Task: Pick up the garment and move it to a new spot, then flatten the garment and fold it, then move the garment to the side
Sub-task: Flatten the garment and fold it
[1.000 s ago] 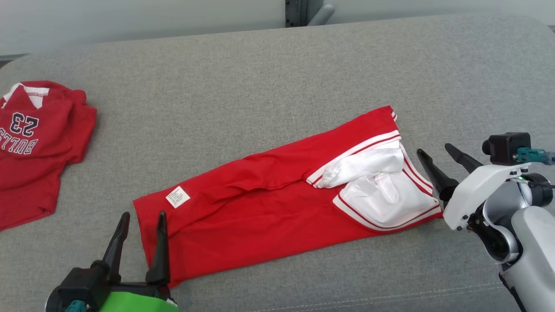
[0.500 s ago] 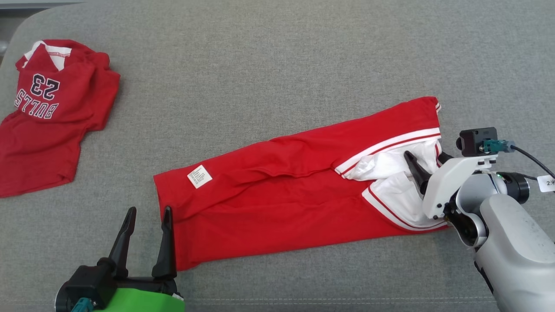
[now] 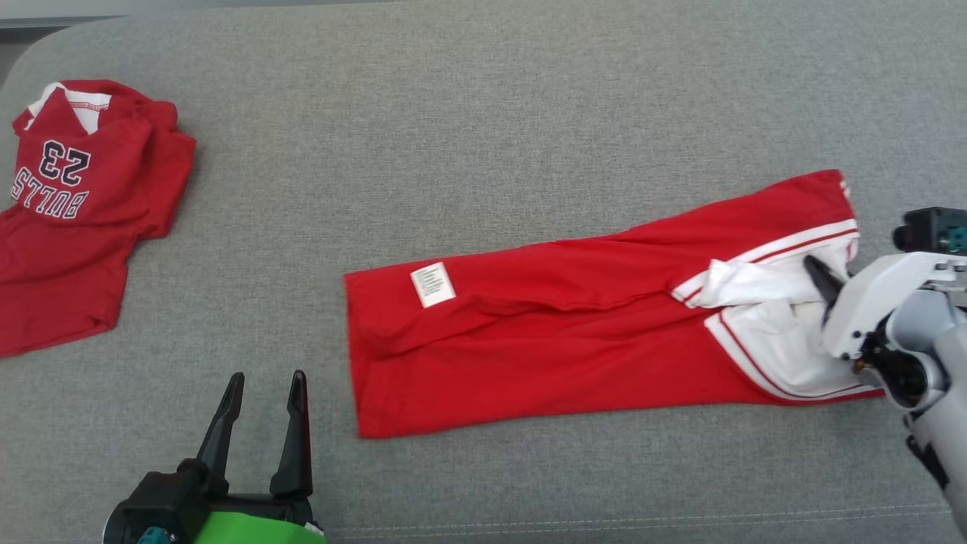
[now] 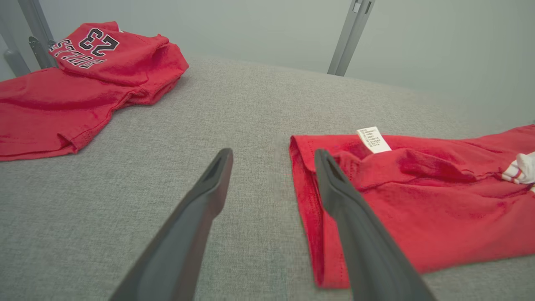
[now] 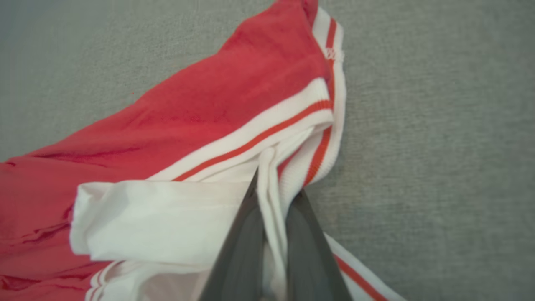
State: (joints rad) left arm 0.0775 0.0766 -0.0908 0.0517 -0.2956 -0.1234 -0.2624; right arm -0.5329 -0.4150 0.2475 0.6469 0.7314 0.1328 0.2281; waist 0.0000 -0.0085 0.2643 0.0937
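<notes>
The garment [image 3: 566,332] is red with white striped trim and a white label, lying lengthwise on the grey cushion [image 3: 483,113]. My right gripper [image 3: 816,272] is shut on the white fabric at its right end; the right wrist view shows a white fold [image 5: 271,196] pinched between the fingers of that gripper [image 5: 271,184]. My left gripper [image 3: 267,378] stands open at the lower left, a little left of the garment's left edge. In the left wrist view that gripper [image 4: 272,154] hangs open over bare cushion, its right finger crossing in front of the garment's [image 4: 418,200] hem.
A second red jersey [image 3: 68,204] printed "23 BULLS" lies crumpled at the cushion's far left, also seen as the jersey [image 4: 83,75] in the left wrist view. Metal frame posts [image 4: 349,37] rise behind the cushion. Bare grey cushion lies between the two garments.
My right gripper moved onto the white end and shut on it. The garment has slid to the right, away from my left gripper, and lies straighter. The head camera also shifted.
</notes>
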